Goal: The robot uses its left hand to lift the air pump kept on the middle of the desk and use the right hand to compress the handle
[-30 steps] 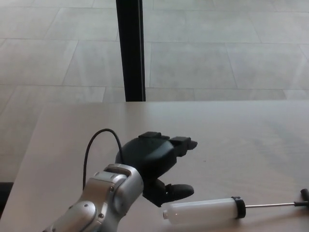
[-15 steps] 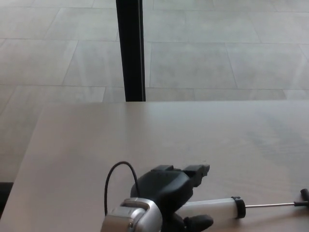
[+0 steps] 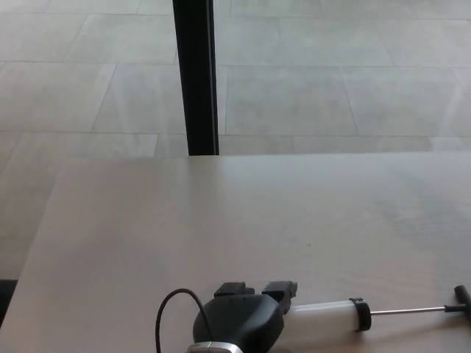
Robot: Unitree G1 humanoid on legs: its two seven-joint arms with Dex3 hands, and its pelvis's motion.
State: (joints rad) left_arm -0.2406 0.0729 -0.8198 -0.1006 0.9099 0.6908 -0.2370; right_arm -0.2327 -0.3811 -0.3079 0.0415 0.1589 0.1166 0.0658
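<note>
On the bench (image 3: 221,213) your air pump (image 3: 327,318) lies flat, rod pointing right, left hand (image 3: 239,322) over its left end, grip unclear.

One pump, one hand, one desk.
A single air pump (image 3: 327,318) lies on the one desk (image 3: 221,213), with one robot hand (image 3: 239,323), the left, at the pump's left end; one black cable (image 3: 173,309) loops beside that hand, and one dark post (image 3: 195,73) stands beyond the desk.
</note>
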